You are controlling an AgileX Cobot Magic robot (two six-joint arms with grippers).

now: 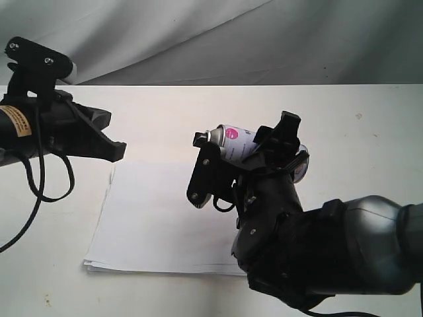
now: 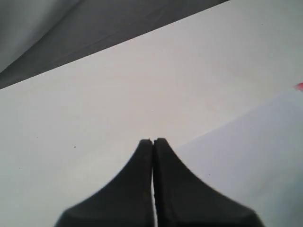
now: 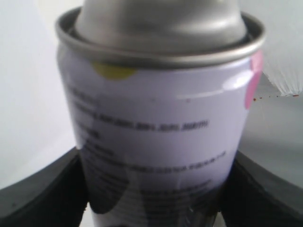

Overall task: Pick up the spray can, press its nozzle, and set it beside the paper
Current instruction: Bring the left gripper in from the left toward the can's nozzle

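Observation:
The spray can is a silver cylinder with a printed label and a pink dot, held tilted in the air over the paper. My right gripper is shut on its body, one finger on each side. Its small black nozzle points left. In the right wrist view the spray can fills the frame between the right gripper's two black fingers, and the nozzle is cut off. My left gripper hangs shut and empty above the paper's far left corner. The left wrist view shows that gripper over the paper.
The white table runs back to a grey cloth backdrop. A black cable loops down from the left arm. The right arm's bulky body covers the paper's near right corner.

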